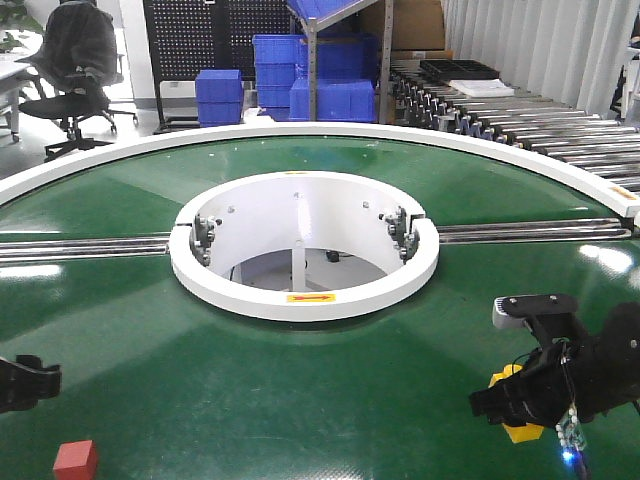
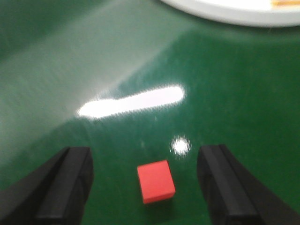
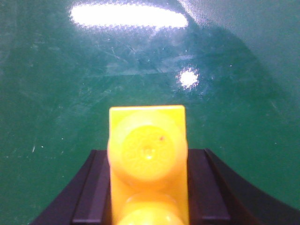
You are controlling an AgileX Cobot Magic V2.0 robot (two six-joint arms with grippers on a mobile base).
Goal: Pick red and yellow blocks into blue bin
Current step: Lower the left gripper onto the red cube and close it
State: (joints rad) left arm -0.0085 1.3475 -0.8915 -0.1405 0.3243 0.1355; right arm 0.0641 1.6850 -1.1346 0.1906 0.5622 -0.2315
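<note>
Brick (image 3: 147, 136) of yellow sits clamped in right gripper (image 3: 149, 158).

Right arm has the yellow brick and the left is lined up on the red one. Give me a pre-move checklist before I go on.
1. Right gripper shut on yellow brick: ok, brick clamped.
2. Brick clear of green belt: ok.
3. Left gripper open: ok.
4. Red block between left fingers, touching neither: not yet; block is on the belt, below and ahead of them.
5. Blue bin in view: not ok; only stacked blue crates far behind the belt show.
</note>
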